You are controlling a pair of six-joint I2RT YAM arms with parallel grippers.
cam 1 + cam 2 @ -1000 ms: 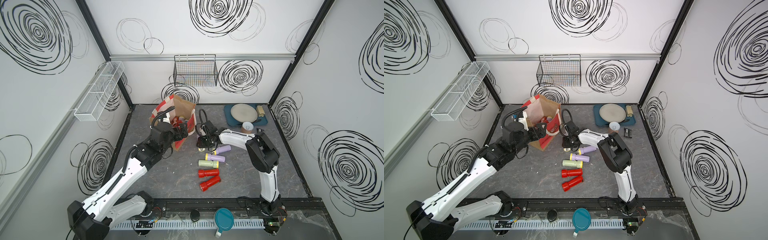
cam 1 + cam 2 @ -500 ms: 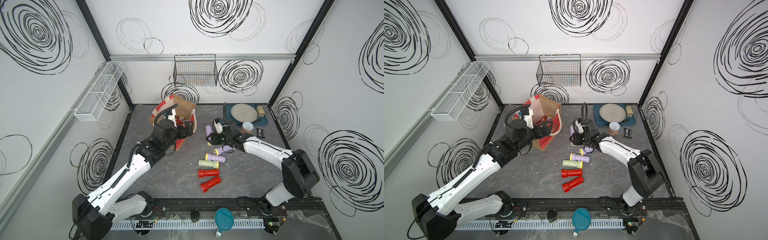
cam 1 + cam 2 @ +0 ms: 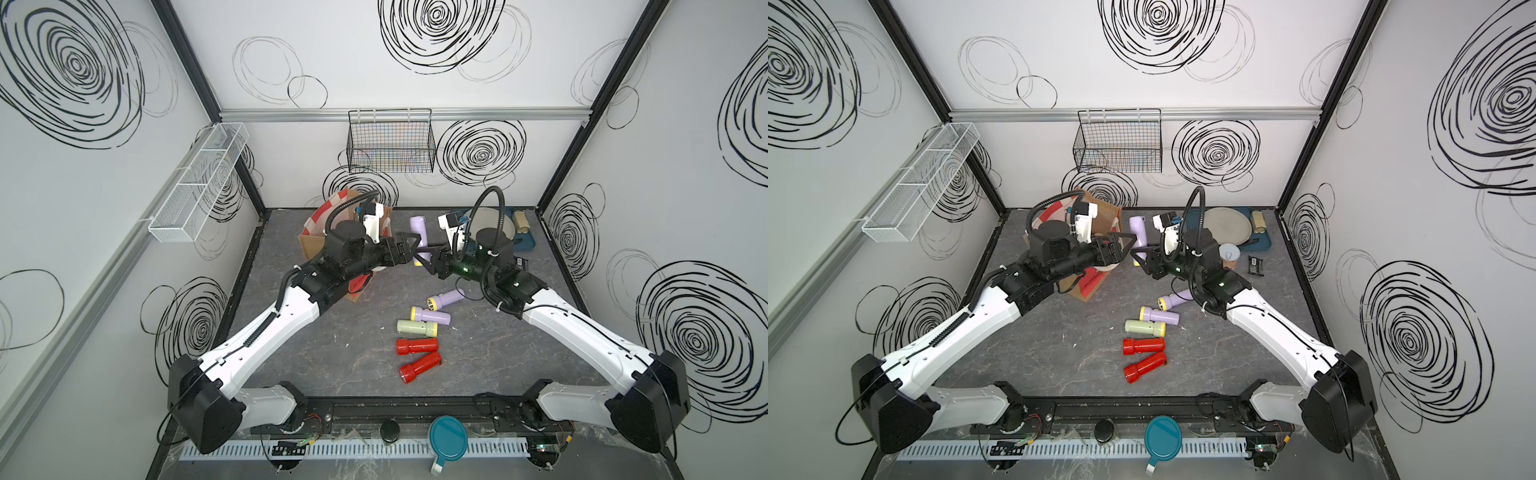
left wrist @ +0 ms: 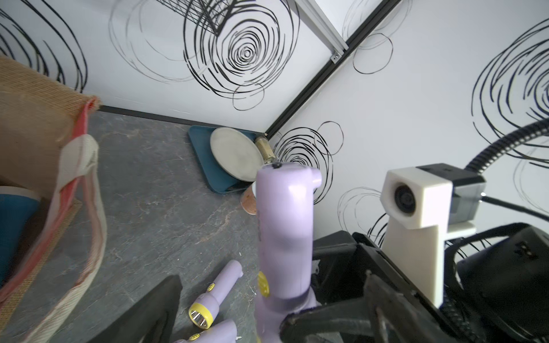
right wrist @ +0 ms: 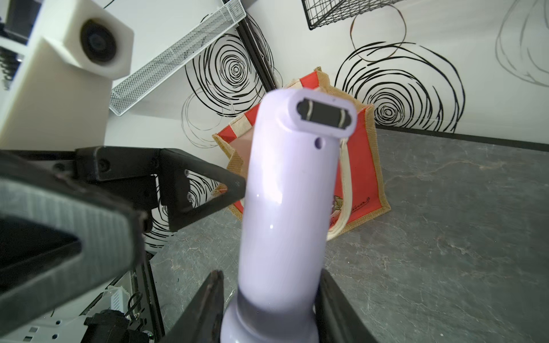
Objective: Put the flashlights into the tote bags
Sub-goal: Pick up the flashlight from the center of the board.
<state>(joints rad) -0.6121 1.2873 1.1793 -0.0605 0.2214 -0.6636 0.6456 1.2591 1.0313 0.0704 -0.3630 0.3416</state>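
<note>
My right gripper (image 3: 429,257) (image 5: 267,311) is shut on a lilac flashlight (image 3: 419,233) (image 3: 1137,232) (image 5: 291,193) near its head, holding it upright in the air. My left gripper (image 3: 409,248) (image 4: 267,311) is open, with the raised flashlight (image 4: 285,231) between its spread fingers and clear of them. The tote bag (image 3: 320,224) (image 3: 1105,214) (image 5: 362,166) stands behind the left wrist, brown with red panels. On the table lie two lilac flashlights (image 3: 446,298) (image 3: 430,316), a pale green one (image 3: 417,328) and two red ones (image 3: 417,345) (image 3: 419,368).
A teal tray (image 3: 525,244) with a grey plate (image 3: 486,220) and a tan can (image 3: 520,220) sits at the back right. A cup (image 3: 1230,253) stands by it. A black wire basket (image 3: 390,141) hangs on the back wall, a white mesh shelf (image 3: 199,178) on the left wall.
The right gripper has lifted the lilac flashlight off the table and carried it up and back. The left gripper has swung from the bag's mouth rightward to the flashlight.
</note>
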